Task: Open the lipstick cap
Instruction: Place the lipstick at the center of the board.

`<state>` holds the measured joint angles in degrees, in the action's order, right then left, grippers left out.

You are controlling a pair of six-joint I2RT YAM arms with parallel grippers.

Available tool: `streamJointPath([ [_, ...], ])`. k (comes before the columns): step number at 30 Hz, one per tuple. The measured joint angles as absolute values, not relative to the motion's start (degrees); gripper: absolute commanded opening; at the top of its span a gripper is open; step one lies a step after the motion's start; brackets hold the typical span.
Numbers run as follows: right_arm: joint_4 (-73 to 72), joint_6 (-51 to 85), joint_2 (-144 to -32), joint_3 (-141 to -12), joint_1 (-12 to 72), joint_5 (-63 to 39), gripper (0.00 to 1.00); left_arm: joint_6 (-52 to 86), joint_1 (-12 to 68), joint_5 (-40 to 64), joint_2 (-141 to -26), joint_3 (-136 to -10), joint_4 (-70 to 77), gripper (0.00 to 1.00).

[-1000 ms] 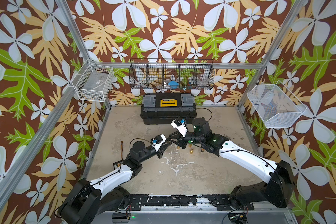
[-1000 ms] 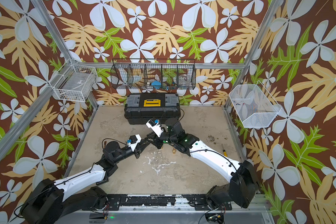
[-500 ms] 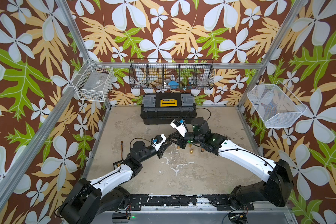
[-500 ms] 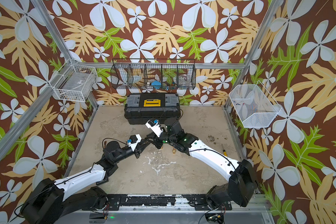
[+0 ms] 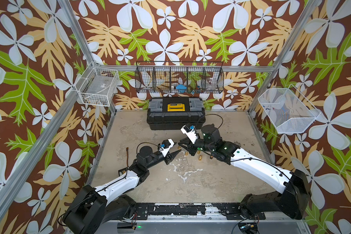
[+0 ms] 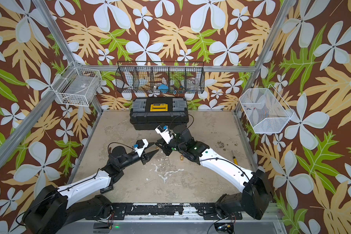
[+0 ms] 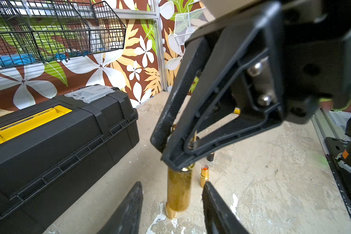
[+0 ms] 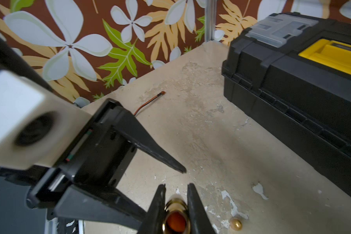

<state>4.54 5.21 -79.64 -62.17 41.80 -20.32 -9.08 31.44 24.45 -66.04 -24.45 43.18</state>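
R tool point(image 8: 176, 194) pinches lipstick point(image 7: 178, 188) upright, axis vert.

lipstick point(image 8: 175, 219) cropped, top hidden (right gripper point(image 7: 177, 163))

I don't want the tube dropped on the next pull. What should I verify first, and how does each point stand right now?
1. Top hold: right gripper shut on the upper end of the gold lipstick tube: ok.
2. Lower hold: left gripper open, fingers either side of the tube, not touching: not ok.
3. Cap separated from base: cannot tell.
4. Tube's lower end clear of the table: cannot tell.
5. Neighbouring open lipstick upright, apart from the tube: ok.
6. Toolbox apart from both grippers: ok.
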Motion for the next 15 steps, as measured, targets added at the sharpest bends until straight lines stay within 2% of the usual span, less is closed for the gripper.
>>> streamJointPath([
  [7,1.89,7.51,-78.19,-55.07,41.19,-10.81,0.19,-9.02,31.44,23.4,-64.79,-23.4,43.2,0.54],
  [15,-4.01,10.55,-81.62,-46.46,41.23,-4.71,0.2,-7.79,31.44,16.23,-61.56,-21.74,43.57,0.54],
])
